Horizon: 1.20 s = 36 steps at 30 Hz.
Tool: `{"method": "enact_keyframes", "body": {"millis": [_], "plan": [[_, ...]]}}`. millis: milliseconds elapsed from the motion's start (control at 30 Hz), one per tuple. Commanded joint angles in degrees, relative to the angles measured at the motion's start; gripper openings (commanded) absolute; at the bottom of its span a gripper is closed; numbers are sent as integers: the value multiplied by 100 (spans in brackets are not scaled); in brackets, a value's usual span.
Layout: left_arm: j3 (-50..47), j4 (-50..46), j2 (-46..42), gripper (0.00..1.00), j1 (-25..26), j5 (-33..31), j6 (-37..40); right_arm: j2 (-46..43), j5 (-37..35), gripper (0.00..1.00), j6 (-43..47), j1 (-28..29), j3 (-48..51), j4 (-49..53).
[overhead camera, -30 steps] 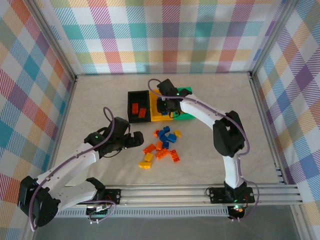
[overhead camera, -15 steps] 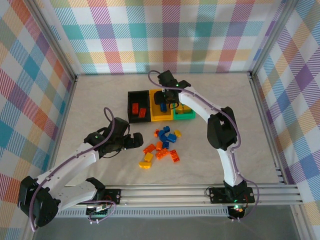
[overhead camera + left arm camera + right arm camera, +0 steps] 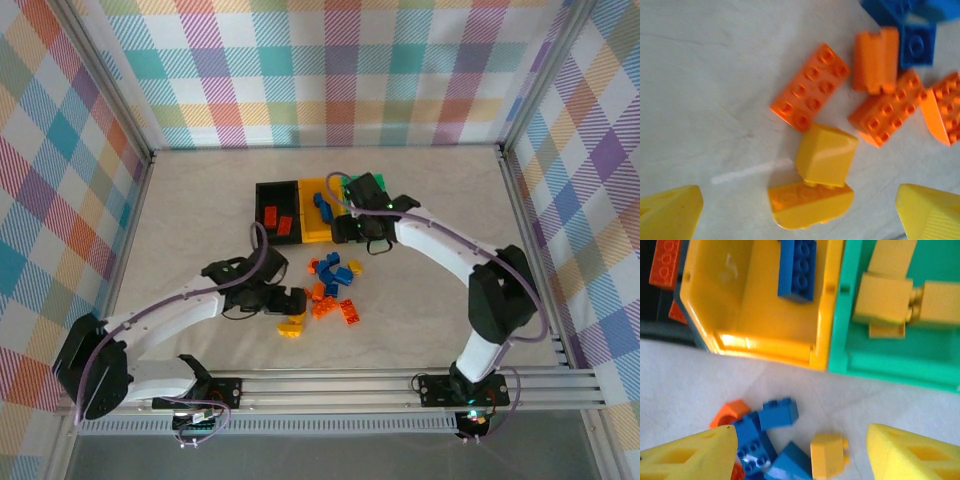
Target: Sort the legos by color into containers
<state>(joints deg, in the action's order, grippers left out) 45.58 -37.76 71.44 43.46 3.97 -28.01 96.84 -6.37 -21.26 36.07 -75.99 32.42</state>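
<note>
**Inspector:** Left wrist view. The left gripper (image 3: 800, 227) stands wide and empty, low over the table (image 3: 705, 75). A rounded yellow brick (image 3: 810, 204) lies between its fingers. A sloped yellow brick (image 3: 826, 154) touches that one at its 12 o'clock.

**Operator:** Step in hand?

**Inspector:** Judged to be taking one yellow brick. I advise centring on the rounded one and closing on its flat ends. The slope would likely squirt out, and the touching neighbour may drag along. An orange eight-stud brick (image 3: 810, 87) lies near at 12 o'clock and should be kept clear.

**Operator:** The other arm?

**Inspector:** Right wrist view. The right gripper (image 3: 800, 455) is likewise spread and carries nothing, over the far edge of the pile (image 3: 328, 285). A loose yellow brick (image 3: 827, 456) lies between its fingers, with blue bricks (image 3: 762, 432) at its 9 o'clock.

**Operator:** Destination?

**Inspector:** At 12 o'clock the yellow bin (image 3: 765, 347) holds a blue brick (image 3: 797, 270). At 2 o'clock the green bin (image 3: 890, 365) holds yellow bricks (image 3: 885, 300). At 10 o'clock the black bin (image 3: 277, 188) holds red ones. Yellow therefore goes to green. The arms work close together, so one should move at a time.
</note>
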Motion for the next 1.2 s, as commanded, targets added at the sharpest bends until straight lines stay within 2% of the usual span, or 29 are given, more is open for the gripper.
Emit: {"method": "enact_keyframes", "body": {"millis": [0, 200, 400, 567, 833, 1033, 1167], "plan": [[205, -275, 375, 100, 525, -97, 244, -429, -21, 70, -268, 32, 566, -296], [316, -287, 757, 97, 927, -470, 330, -861, -64, 70, -436, 31, 1086, -356], [395, -171, 1044, 90, 949, -823, 430, -1016, -119, 69, -483, 22, 1333, -391], [796, 46, 1486, 80, 603, -824, 666, -1165, -136, 69, -502, 14, 1493, -416], [1304, 322, 2289, 73, 243, -937, 790, -1439, -198, 69, -476, -52, 1706, -399], [1292, 360, 2638, 69, 162, -977, 775, -1551, -199, 69, -456, -122, 1807, -412], [1122, 338, 2592, 70, 165, -970, 722, -1556, -174, 69, -447, -154, 1807, -462]]}}
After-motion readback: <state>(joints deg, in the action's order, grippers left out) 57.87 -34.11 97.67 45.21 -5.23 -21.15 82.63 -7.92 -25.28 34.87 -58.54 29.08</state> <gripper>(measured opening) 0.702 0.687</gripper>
